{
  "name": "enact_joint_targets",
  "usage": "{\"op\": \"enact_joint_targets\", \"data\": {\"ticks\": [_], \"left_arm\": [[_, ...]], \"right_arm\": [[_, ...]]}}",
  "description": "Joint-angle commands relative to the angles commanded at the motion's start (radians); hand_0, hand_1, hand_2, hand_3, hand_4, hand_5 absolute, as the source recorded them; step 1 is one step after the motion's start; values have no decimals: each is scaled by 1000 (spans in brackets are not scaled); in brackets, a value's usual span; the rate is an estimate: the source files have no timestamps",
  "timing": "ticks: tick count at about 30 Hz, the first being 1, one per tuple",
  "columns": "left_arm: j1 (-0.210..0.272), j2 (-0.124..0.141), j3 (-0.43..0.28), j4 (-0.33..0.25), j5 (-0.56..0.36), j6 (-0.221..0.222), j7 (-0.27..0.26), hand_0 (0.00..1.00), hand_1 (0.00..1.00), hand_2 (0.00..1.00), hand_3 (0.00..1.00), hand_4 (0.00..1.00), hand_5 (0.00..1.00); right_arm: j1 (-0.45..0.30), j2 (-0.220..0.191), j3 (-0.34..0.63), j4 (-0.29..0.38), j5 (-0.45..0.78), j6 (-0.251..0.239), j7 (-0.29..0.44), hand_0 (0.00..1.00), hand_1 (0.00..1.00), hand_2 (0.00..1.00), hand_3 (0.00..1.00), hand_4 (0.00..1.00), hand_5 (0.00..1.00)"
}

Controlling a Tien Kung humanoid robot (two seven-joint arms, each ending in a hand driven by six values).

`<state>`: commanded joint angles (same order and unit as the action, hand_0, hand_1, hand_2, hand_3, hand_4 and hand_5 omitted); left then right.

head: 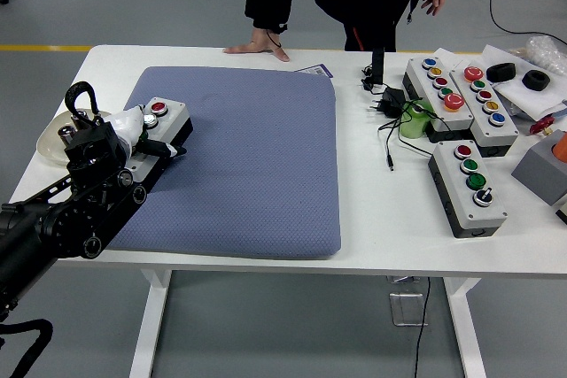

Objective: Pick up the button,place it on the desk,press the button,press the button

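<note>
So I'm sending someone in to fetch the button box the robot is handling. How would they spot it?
Find the blue mat covering the left part of the white table. The button box sits at the mat's left edge, under the robot's left hand. It is the only grey box on the mat; the others stand at the table's right end.

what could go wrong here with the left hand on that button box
The button box sits at the left edge of the soft blue mat, so a press may tip or slide it. The left hand hides most of its buttons, so a finger might miss. A bowl lies close beside the arm.
</note>
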<state>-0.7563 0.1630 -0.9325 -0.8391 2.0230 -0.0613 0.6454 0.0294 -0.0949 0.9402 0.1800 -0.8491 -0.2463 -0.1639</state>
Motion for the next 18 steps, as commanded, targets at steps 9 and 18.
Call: {"op": "enact_joint_targets", "data": {"ticks": [9,18], "left_arm": [[0,7,21,3,50,-10,0,274,313,324,485,743,2],[7,30,36,-55,86,72,-44,197,236,245,329,729,2]], "right_arm": [[0,-1,0,0,0,-1,1,780,754,751,598,230,175],[1,-1,8,0,-5,-3,1,780,754,751,598,230,175]]}}
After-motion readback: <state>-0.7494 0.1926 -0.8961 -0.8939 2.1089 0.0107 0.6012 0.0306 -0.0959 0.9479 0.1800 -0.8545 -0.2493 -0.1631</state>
